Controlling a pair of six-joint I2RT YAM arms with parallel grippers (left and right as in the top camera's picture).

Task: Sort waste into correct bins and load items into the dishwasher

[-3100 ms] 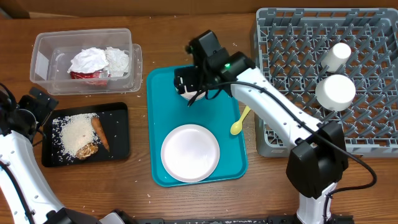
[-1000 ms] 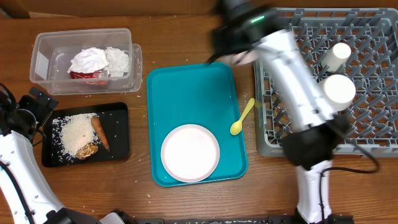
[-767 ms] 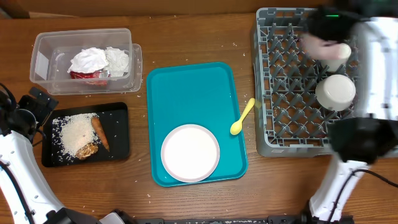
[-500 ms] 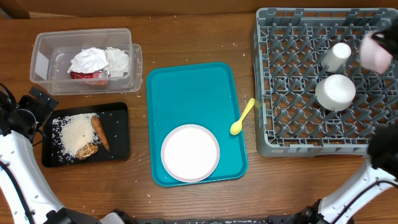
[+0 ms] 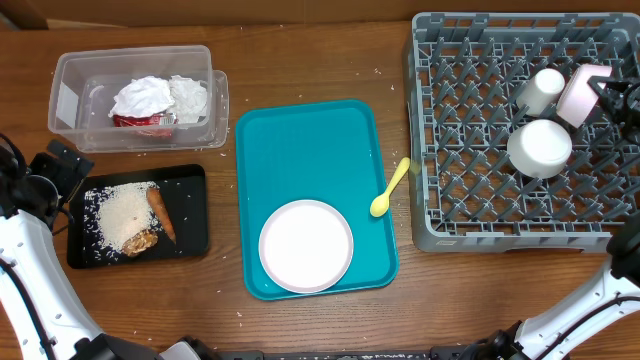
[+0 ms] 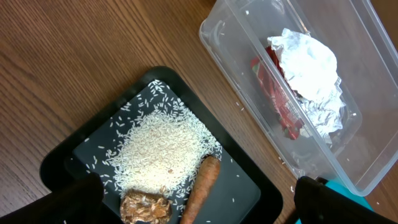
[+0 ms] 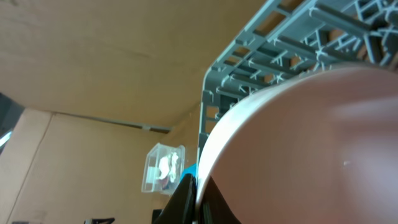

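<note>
Grey dish rack (image 5: 470,150) at the desk's right, with a white bowl (image 5: 540,148) upside down and a pale cup (image 5: 545,88) among its pegs. Teal tray (image 5: 300,150) in the centre carries the round white plate (image 5: 306,246); the yellow spoon (image 5: 390,188) lies across its right rim. Clear tub (image 5: 75,75) far left holds crumpled napkins (image 5: 160,97) over a red-and-white wrapper (image 5: 145,121). Black tray (image 5: 190,215) below it holds rice (image 5: 125,215), a carrot piece (image 5: 161,215) and a brown chunk (image 5: 143,242).

Pale pink bowl (image 5: 581,95), smooth and glossy, stands tilted on edge over the rack, just right of the cup. Right gripper (image 5: 608,98) is clamped on its rim. Three seconds ago this bowl was at the teal tray's top end; that spot is now bare. Left gripper (image 6: 196,193) hangs wide open over the black tray, unchanged.
</note>
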